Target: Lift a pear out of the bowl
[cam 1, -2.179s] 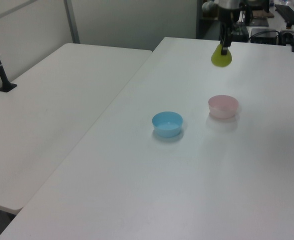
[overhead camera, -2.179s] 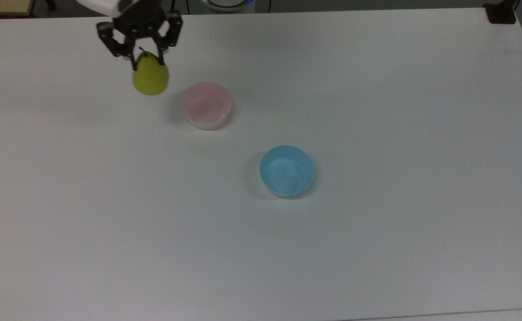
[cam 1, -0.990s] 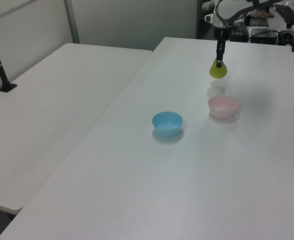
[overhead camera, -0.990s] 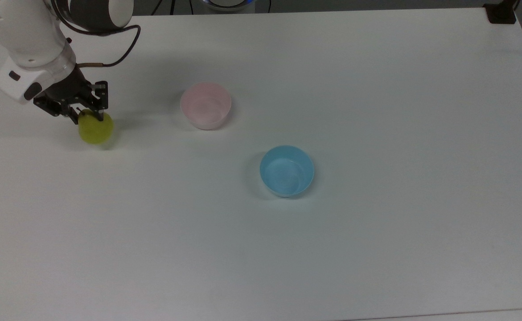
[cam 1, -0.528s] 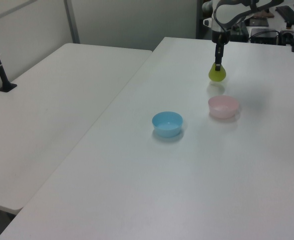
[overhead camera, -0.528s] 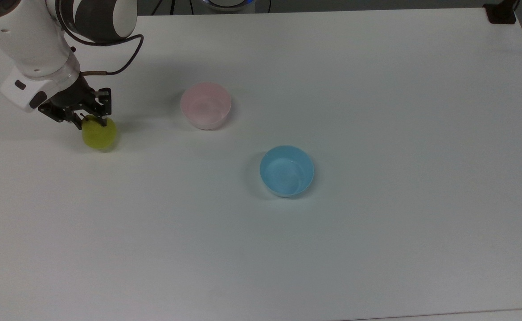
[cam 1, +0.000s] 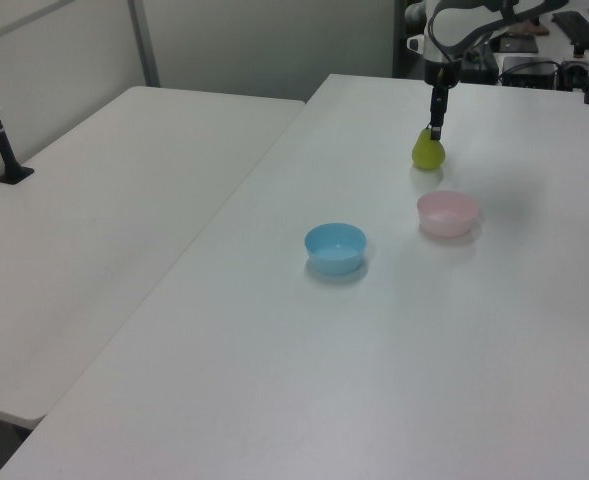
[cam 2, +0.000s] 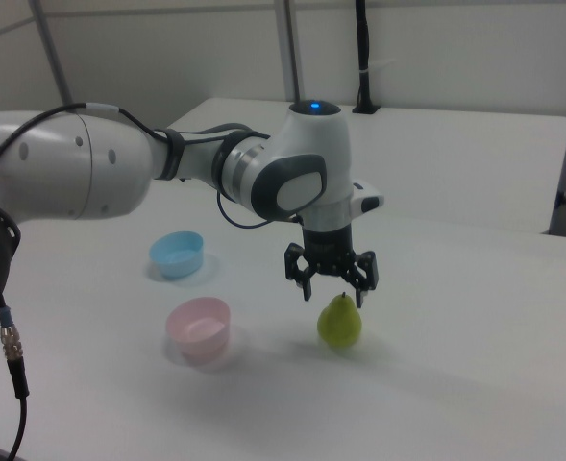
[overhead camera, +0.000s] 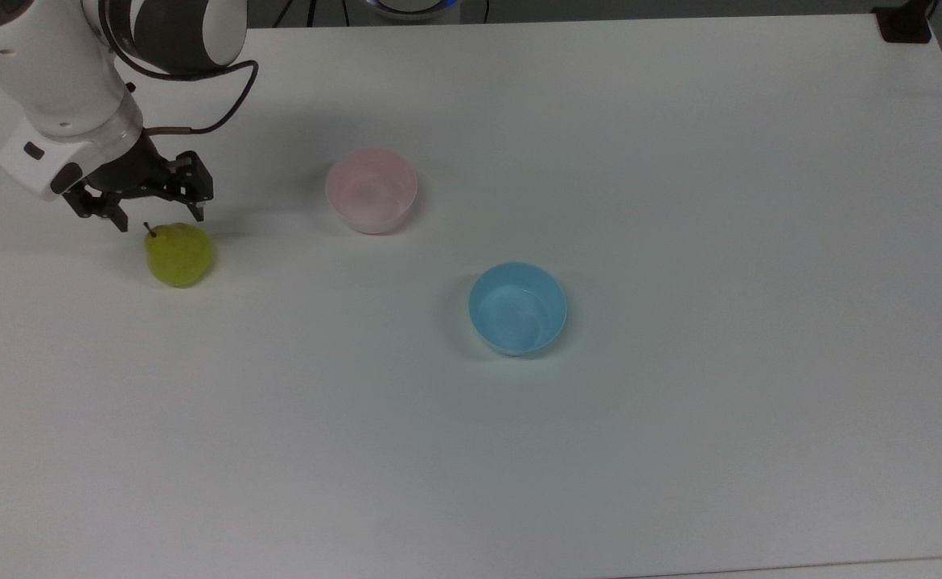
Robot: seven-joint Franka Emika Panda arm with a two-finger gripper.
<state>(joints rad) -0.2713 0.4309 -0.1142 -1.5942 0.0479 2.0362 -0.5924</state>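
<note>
The yellow-green pear (overhead camera: 179, 255) (cam 1: 428, 152) (cam 2: 339, 323) stands upright on the white table (overhead camera: 680, 161), stem up, well to the top view's left of the pale pink bowl (overhead camera: 372, 190) (cam 1: 448, 212) (cam 2: 199, 327). The bowl holds nothing. My gripper (overhead camera: 161, 219) (cam 1: 436, 128) (cam 2: 334, 293) hangs just above the pear's top, open, its fingers spread on either side of the stem and apart from the fruit.
A light blue bowl (overhead camera: 518, 308) (cam 1: 335, 246) (cam 2: 177, 253), with nothing in it, sits nearer the middle of the table. A second white table (cam 1: 124, 180) adjoins at the left view's left. The white arm (cam 2: 119, 173) reaches in from the right view's left.
The gripper carried the pear away from the pink bowl toward the top view's left and down to the table. It has now opened and let go; the pear stands free.
</note>
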